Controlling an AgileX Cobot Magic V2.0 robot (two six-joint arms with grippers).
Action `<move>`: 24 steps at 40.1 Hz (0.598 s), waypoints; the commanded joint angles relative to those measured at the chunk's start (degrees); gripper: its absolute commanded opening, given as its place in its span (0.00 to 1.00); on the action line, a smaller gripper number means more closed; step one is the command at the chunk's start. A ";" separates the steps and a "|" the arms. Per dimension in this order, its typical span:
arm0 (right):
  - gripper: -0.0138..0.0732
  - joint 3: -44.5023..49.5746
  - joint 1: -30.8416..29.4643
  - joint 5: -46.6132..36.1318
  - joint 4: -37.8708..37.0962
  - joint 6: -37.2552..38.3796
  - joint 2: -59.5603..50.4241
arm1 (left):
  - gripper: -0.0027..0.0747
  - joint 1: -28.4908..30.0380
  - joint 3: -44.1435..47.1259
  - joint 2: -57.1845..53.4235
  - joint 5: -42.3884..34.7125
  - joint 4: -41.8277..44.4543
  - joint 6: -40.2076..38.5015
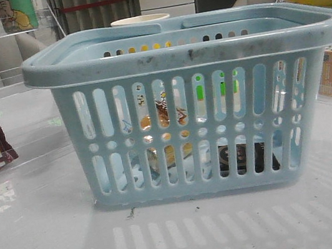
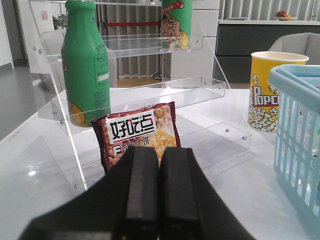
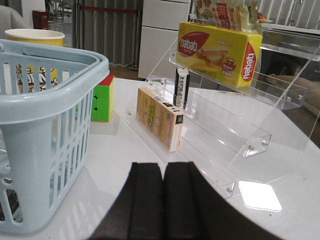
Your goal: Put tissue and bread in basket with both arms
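The light blue basket [image 1: 186, 52] stands in the middle of the table and fills the front view. Through its slots I see the bread [image 1: 164, 121], golden-brown pieces in a clear bag, inside at the left, and the black tissue packet [image 1: 240, 157] lying on its floor at the right. The basket's side also shows in the left wrist view [image 2: 297, 140] and in the right wrist view [image 3: 45, 115]. My left gripper [image 2: 159, 155] is shut and empty, left of the basket. My right gripper [image 3: 163, 170] is shut and empty, right of the basket. Neither gripper shows in the front view.
A maroon-edged cracker packet [image 2: 140, 135] leans on a clear acrylic shelf [image 2: 150, 90] holding a green bottle [image 2: 86, 65]. A popcorn cup [image 2: 270, 90] stands behind the basket. On the right, a clear rack [image 3: 235, 120] holds a yellow nabati box [image 3: 220, 50] and a tan carton [image 3: 160, 117]; a puzzle cube [image 3: 102, 100] is nearby.
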 commanded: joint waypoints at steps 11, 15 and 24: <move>0.22 0.06 -0.41 -7.02 -0.72 -0.13 -0.98 | 0.15 -0.39 0.09 -0.99 -5.38 -0.32 -0.69; 0.22 0.06 -0.41 -7.29 -3.80 3.91 -0.98 | 0.15 -0.39 0.09 -0.99 -5.38 -0.32 -0.69; 0.22 0.06 -0.41 -7.42 -6.50 8.24 -0.98 | 0.15 -0.39 0.09 -0.99 -5.38 -0.32 -0.69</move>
